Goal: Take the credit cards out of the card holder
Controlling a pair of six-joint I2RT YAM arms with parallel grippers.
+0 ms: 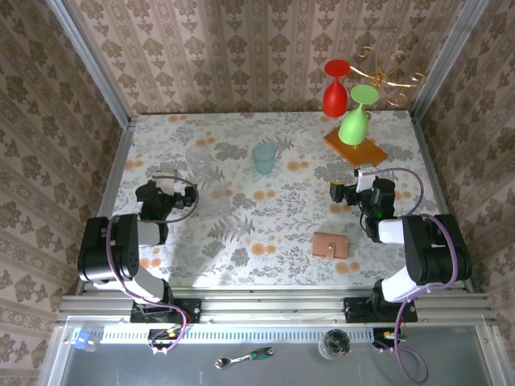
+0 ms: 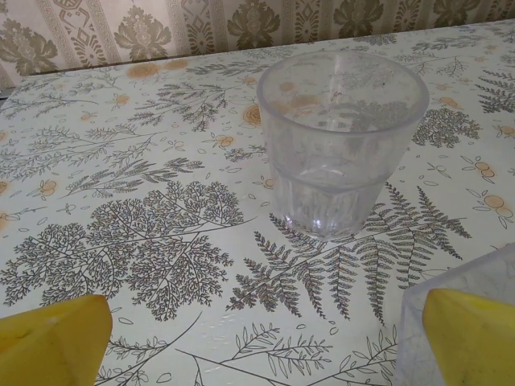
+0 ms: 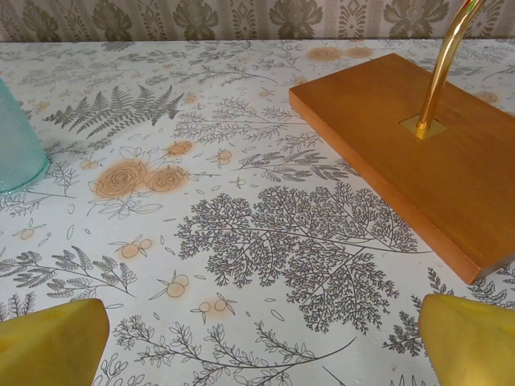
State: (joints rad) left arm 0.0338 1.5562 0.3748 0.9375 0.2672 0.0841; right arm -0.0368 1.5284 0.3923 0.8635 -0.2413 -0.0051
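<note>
Left pincer [image 2: 265, 354]: yellow fingertips [image 2: 50, 342] stand wide apart with nothing between them, low over the floral table [image 2: 161, 241]. Just beyond, slightly right, is a clear ribbed tumbler [image 2: 342, 141], upright and empty. A second clear rim [image 2: 418, 322] sits at the right-hand fingertip; I cannot tell whether they touch. From above, the left pincer [image 1: 185, 197] is over the left half of the table, with the tumbler [image 1: 201, 157] just far of it.

Right pincer [image 3: 261, 350]: fingertips [image 3: 50, 342] also apart, holding nothing, low over the table. To the far right lies an orange-brown wooden slab [image 3: 418, 153] with a brass rod [image 3: 441, 56] rising from it. A teal cup [image 3: 14, 137] shows at the left edge. From above, the right pincer [image 1: 339, 193] is over the right half of the table. The slab [image 1: 355, 146] is far of it, with a red glass [image 1: 335, 92] and a green glass [image 1: 354, 121] at its brass stand. The teal cup [image 1: 264, 158] stands near the table's middle.

Card holder [image 1: 331, 244]: tan-brown, flat on the table, near of the right pincer and well apart from it, left of the right arm. Too small to tell whether it is folded shut.
</note>
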